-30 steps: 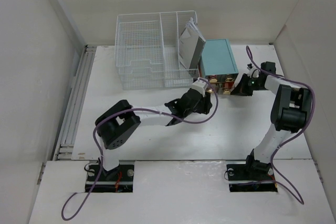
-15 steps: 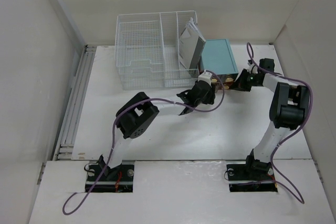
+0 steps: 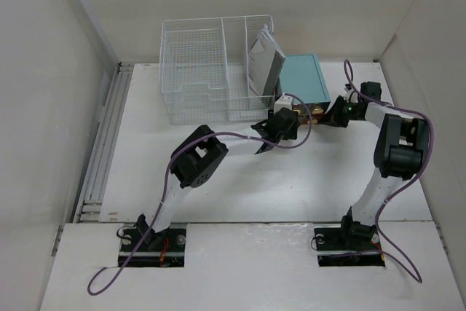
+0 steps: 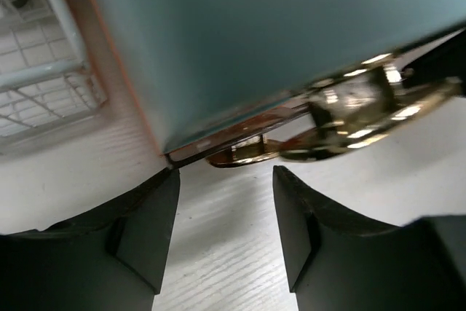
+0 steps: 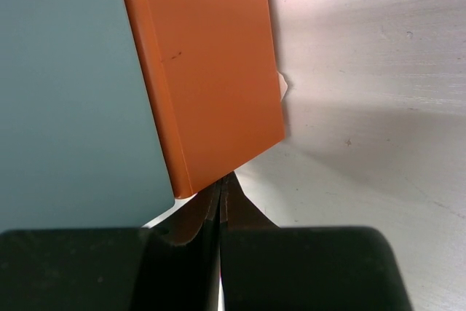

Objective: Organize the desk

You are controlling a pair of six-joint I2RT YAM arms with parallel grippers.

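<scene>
The desk (image 3: 218,187) lies flat under both arms, walled in on the left, the back and the right, and its longer run looks to go left to right in the overhead view. The teal drawer box (image 3: 302,81) sits at the desk's back edge. Left of the box and touching it, or nearly, stands the white wire-mesh basket (image 3: 196,71), whose compartment nearest the box holds leaning grey sheets (image 3: 263,63). In front of the box the desk is bare down to the arm bases; right of the box only a narrow strip runs to the wall.

The left gripper (image 4: 226,180) is at the box's front lower left corner, jaws moderately apart with nothing between them, and shiny gold hardware (image 4: 342,118) lies just past the tips. The right gripper (image 5: 220,183) is at the box's front right corner, fingers pressed together, tips at the corner of an orange panel (image 5: 211,71).
</scene>
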